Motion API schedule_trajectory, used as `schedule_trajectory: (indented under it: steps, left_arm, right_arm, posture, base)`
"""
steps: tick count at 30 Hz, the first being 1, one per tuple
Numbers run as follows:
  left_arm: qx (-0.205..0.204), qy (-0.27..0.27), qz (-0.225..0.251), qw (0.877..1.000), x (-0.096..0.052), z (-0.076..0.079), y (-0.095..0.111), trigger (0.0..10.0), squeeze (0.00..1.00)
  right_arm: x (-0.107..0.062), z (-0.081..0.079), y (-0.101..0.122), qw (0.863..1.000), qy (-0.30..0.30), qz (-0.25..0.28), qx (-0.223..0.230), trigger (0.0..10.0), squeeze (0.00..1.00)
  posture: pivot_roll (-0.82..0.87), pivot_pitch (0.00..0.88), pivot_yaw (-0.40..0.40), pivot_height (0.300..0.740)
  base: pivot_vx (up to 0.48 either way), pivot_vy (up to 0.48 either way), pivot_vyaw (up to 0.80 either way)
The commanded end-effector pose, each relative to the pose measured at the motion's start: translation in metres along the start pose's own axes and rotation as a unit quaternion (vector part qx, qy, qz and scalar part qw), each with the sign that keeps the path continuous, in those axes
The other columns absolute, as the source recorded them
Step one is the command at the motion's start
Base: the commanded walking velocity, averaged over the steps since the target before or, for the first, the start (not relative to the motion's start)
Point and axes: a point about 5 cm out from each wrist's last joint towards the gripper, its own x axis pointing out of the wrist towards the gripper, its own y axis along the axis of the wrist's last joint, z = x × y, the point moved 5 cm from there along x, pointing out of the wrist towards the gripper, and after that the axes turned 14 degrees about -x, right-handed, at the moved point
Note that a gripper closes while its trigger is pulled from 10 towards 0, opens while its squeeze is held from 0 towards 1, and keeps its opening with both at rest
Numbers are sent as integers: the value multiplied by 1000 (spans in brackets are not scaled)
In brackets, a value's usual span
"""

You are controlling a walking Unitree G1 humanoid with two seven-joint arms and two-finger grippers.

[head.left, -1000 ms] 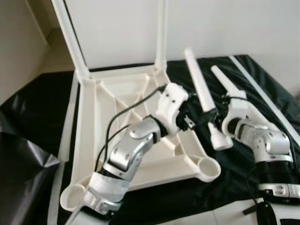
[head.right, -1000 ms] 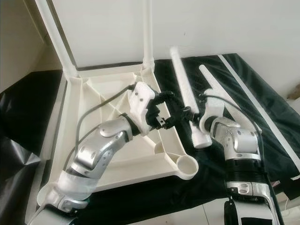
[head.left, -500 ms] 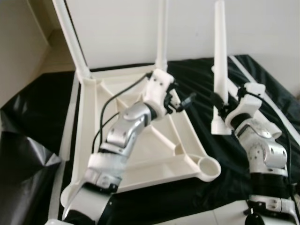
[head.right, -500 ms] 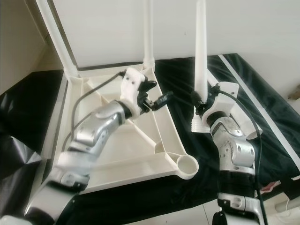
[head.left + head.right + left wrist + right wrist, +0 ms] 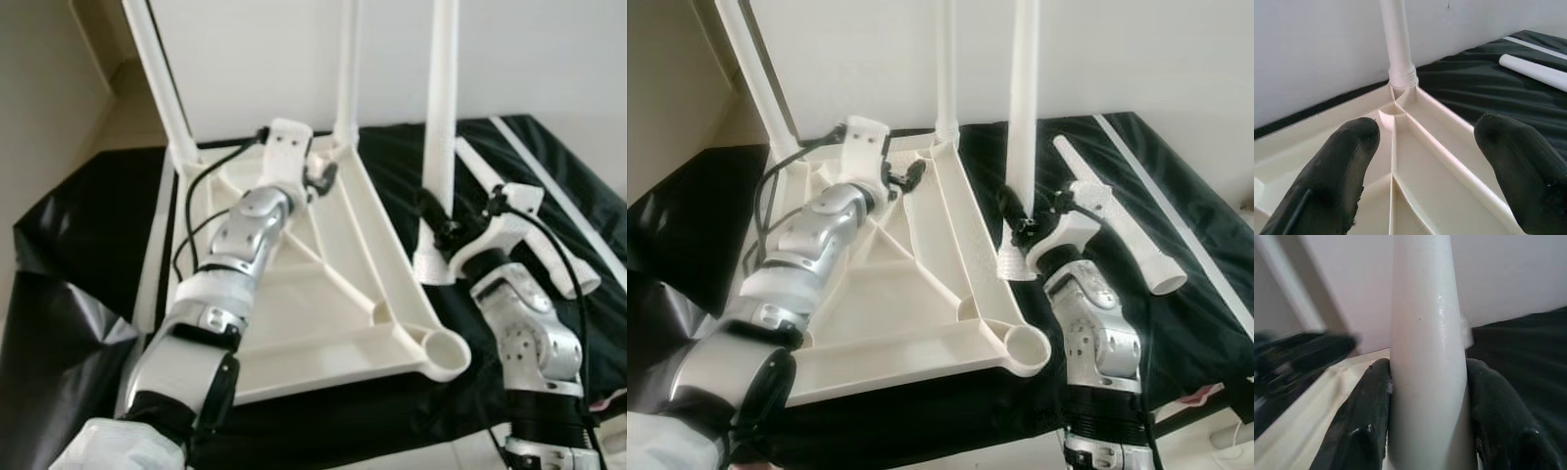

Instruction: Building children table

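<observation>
The white table top (image 5: 323,294) lies upside down on a black sheet (image 5: 88,255), its ribbed underside up like a shallow tray; two fitted legs (image 5: 345,69) stand upright in the sockets at its far corners, toward eleven and twelve o'clock, while the round socket (image 5: 447,354) at its near corner, about five o'clock, holds nothing; the right claw (image 5: 1021,227) pinches a third white leg (image 5: 439,127) near its wider lower end, holding it upright just off the table top's right edge, its flared foot above the sheet, the right arm bent sharply at the elbow below it; the left claw (image 5: 1420,161) hovers with fingers spread over the far right corner, the arm stretched long across the underside; a loose leg (image 5: 1122,220) lies on the sheet at three o'clock.
</observation>
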Motion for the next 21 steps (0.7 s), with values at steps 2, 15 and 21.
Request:
schedule_trajectory:
  steps: [2,15,21]
  left_arm:
    - [11,-42,-15,999,3,15,-5,10000,0]
    - [-26,-170,-24,985,5,62,1,10000,0]
    - [-63,-229,-11,971,0,81,15,10000,0]
  right_arm:
    - [-1,-15,11,999,37,27,10,10000,0]
    - [-4,-44,5,992,101,11,80,10000,0]
    - [-5,-46,0,992,108,0,71,10000,0]
  posture:
    - [-81,22,33,740]
    - [-69,21,23,740]
    - [-66,19,19,740]
  base:
    - [0,0,0]
    - [0,0,0]
    - [0,0,0]
